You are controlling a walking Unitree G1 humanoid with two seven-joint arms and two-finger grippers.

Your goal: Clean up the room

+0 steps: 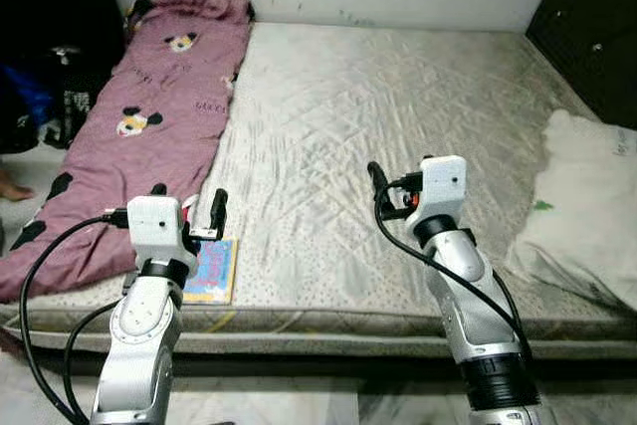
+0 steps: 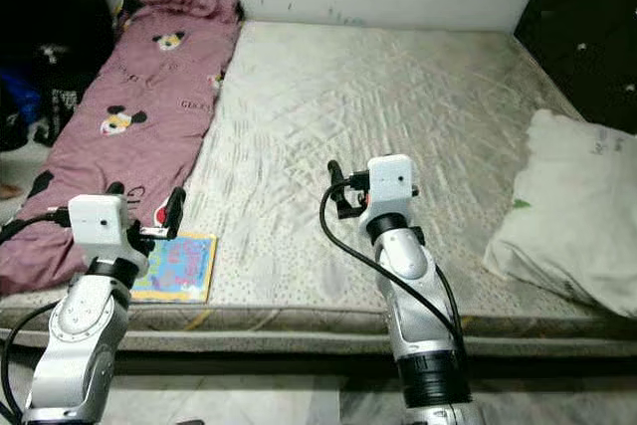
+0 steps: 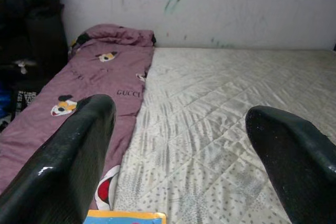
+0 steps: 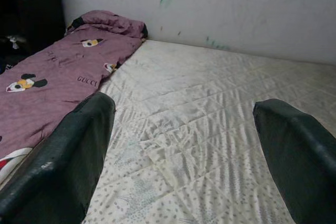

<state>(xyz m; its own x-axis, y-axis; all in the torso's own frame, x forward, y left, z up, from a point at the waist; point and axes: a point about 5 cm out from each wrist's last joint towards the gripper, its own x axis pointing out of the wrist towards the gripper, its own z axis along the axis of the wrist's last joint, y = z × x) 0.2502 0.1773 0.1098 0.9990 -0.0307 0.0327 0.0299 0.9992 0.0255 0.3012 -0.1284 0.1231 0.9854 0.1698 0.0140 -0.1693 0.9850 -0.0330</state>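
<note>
Book [image 2: 177, 267] with a bright cartoon cover lay flat at the near left edge of the mattress [image 1: 398, 126], just beside the purple blanket [image 1: 149, 116]; its title was too small to read. From the head views the left gripper [image 1: 189, 211] hung right above the book's far end, hiding part of the cover, its 2 black fingers spread apart and holding nothing. Through the left wrist camera just a thin blue and yellow strip of the cover [image 3: 125, 216] peeked in between those fingers [image 3: 68, 166].

The right gripper [image 2: 336, 191] hovered over the bare middle of the mattress, well apart from the book. Seen from the head 1 of its fingers was mostly hidden behind the white housing, but the right wrist camera showed them wide apart with quilted fabric between.

A white pillow [image 2: 572, 211] slumped at the right edge of the bed, partly cut off by the frame. A dark cabinet [image 1: 587, 27] stood behind it. To the left, beyond the blanket, lay dark clutter [image 1: 40, 87] I could not make out, and a bare foot [image 1: 12, 186] at the frame's edge.
</note>
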